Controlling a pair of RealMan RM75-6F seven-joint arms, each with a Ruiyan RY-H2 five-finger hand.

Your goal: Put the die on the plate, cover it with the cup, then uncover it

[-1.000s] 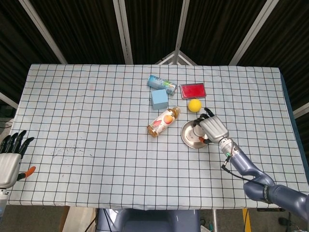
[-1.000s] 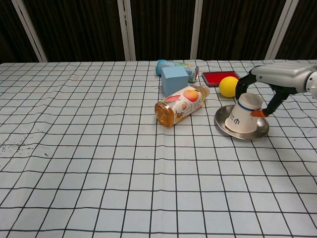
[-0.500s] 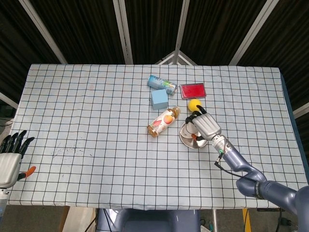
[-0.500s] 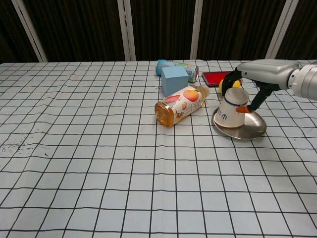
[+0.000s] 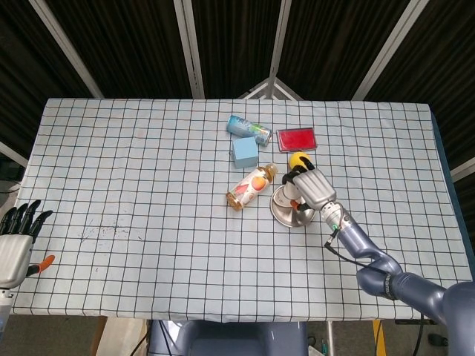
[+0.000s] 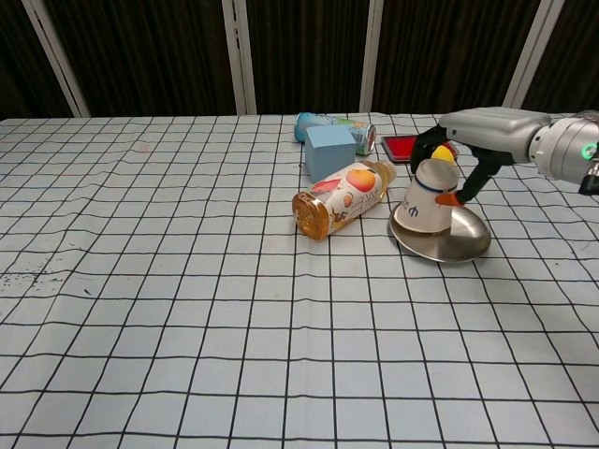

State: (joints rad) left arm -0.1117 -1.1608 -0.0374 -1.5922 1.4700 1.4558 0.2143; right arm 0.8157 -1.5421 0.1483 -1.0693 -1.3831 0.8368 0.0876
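Note:
A white paper cup point(image 6: 426, 198) stands upside down on the round metal plate point(image 6: 447, 245), leaning a little to the right. My right hand point(image 6: 452, 150) reaches over from the right and grips the cup's upper end, fingers around it. From above, the right hand point(image 5: 312, 188) hides most of the cup, and the plate point(image 5: 285, 213) shows beneath it. No die shows; whatever is under the cup is hidden. My left hand point(image 5: 15, 241) hangs off the table's front left corner, fingers straight and holding nothing.
A juice bottle point(image 6: 342, 197) lies on its side just left of the plate. Behind it are a blue cube point(image 6: 329, 150) and a toppled can point(image 6: 339, 127). A yellow ball point(image 5: 298, 158) and a red box point(image 5: 296, 139) sit behind the plate.
My right hand has moved left with the cup, and the plate has slid left with it, closer to the juice bottle. The left hand has not moved.

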